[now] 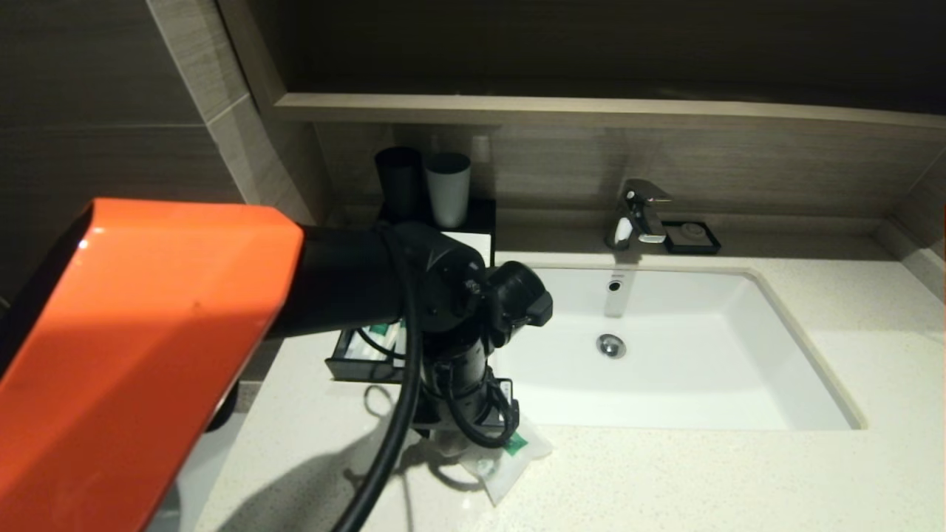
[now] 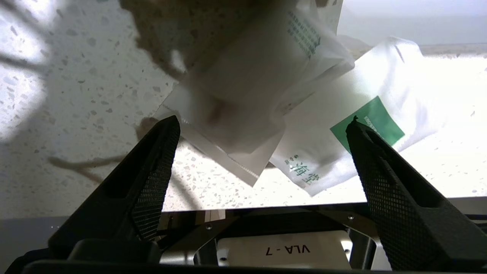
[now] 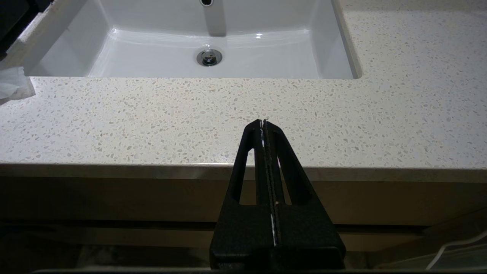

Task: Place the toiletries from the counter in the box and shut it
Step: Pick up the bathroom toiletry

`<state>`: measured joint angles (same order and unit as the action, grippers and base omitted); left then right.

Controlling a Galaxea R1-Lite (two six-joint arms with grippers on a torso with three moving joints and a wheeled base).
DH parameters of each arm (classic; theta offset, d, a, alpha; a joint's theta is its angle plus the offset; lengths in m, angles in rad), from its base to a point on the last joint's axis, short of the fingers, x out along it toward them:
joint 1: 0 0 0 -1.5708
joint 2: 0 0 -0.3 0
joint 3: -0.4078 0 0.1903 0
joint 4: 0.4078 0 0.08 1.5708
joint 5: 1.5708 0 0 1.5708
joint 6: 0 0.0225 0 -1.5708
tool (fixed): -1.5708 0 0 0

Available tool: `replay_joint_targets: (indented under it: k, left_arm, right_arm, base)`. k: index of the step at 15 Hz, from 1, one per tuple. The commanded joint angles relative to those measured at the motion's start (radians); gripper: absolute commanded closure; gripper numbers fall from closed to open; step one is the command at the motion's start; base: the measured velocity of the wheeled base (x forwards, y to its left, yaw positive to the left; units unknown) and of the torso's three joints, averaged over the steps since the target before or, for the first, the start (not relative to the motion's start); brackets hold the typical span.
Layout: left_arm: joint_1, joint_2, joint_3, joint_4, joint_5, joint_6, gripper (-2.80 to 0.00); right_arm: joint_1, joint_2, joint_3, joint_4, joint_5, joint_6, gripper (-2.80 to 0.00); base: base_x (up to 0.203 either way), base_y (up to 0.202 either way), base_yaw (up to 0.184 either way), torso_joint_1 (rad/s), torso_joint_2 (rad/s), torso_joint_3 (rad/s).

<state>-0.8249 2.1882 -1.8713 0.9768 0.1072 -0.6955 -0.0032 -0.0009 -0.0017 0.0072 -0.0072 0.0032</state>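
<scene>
While my left gripper [image 2: 262,125] hangs over the speckled surface [image 1: 665,473] low in the middle of the head view, its jaws are wide open and hold nothing. Two sachets [image 2: 289,114] lie under them, overlapping. The box [image 1: 355,355] sits left of the sink [image 1: 665,355], drawer pulled out. My right gripper [image 3: 263,125] is closed, near the surface's front edge.

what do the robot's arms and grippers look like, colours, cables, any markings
The left arm has a glossy orange shell, then black joints with a thick black cable looping along it. The left gripper has black wedge-shaped fingers with mesh-textured pads and a plate marked VLA-7. The right gripper is matching black.
</scene>
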Motion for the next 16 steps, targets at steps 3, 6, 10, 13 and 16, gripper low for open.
replay_joint_targets:
  k: [3, 6, 10, 13, 16]
  left_arm:
    - [0.001, 0.018, 0.000, -0.006, 0.027, -0.007, -2.80]
    - [0.001, 0.019, 0.000, -0.006, 0.031, -0.009, -2.80]
    - [0.007, 0.018, 0.000, -0.006, 0.032, -0.031, -2.80]
    - [0.009, 0.015, 0.001, -0.006, 0.032, -0.035, 0.00]
    - [0.009, 0.016, 0.003, -0.003, 0.048, -0.035, 0.00]
  right_arm:
    - [0.000, 0.001, 0.000, 0.000, 0.000, 0.000, 0.00]
    - [0.000, 0.001, 0.000, -0.001, 0.000, 0.000, 0.00]
    - [0.000, 0.001, 0.000, 0.000, 0.000, 0.000, 0.00]
    - [0.000, 0.001, -0.001, 0.000, 0.000, 0.000, 0.00]
    - [0.000, 0.001, 0.000, 0.000, 0.000, 0.000, 0.00]
  base:
    - [0.000, 0.000, 0.000, 0.000, 0.00, 0.000]
    - [0.000, 0.000, 0.000, 0.000, 0.00, 0.000]
    - [0.000, 0.000, 0.000, 0.000, 0.00, 0.000]
    - [0.000, 0.000, 0.000, 0.000, 0.00, 0.000]
    - [0.000, 0.000, 0.000, 0.000, 0.00, 0.000]
